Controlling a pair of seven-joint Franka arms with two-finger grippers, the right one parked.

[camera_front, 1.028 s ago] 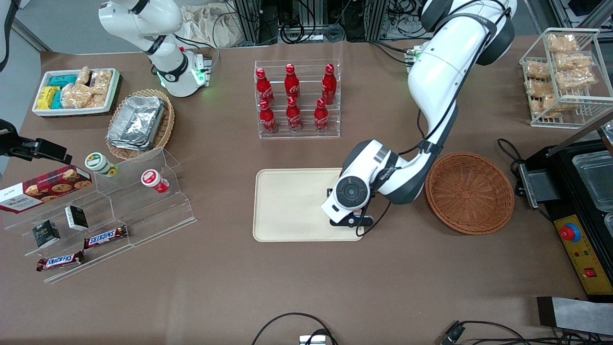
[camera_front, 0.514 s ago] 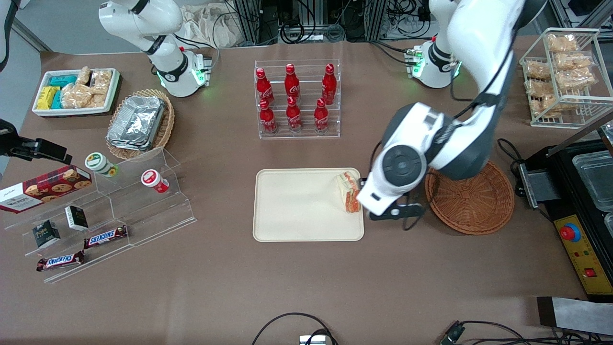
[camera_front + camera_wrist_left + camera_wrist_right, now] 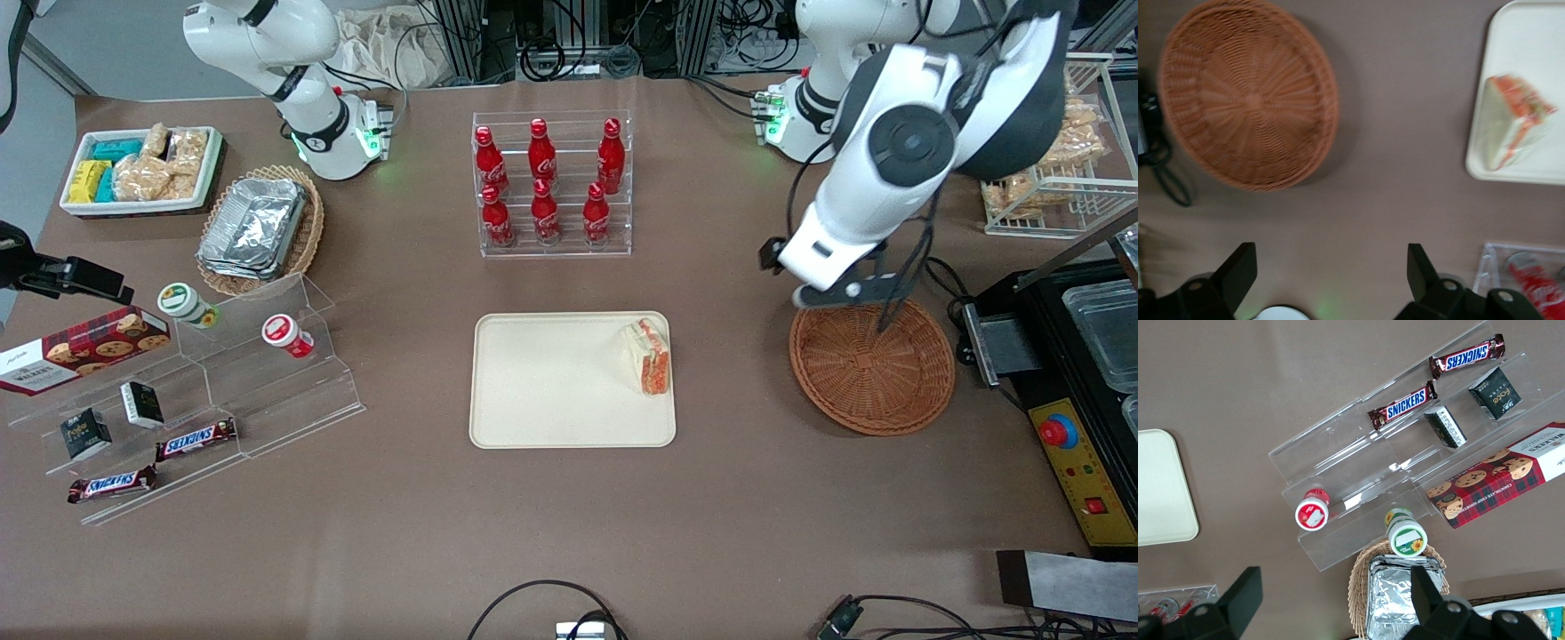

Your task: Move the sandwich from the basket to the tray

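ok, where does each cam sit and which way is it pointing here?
Front view: high over the table, looking down; shows both arms, the left arm's hand above the basket, the sandwich on the tray.
Left wrist view: on the left arm, facing down; its open hand frames the basket, sandwich and tray.
Right wrist view: on the parked arm, facing down at the Snickers bars and cookie box.
Shared: front and left wrist both show basket, sandwich and tray.
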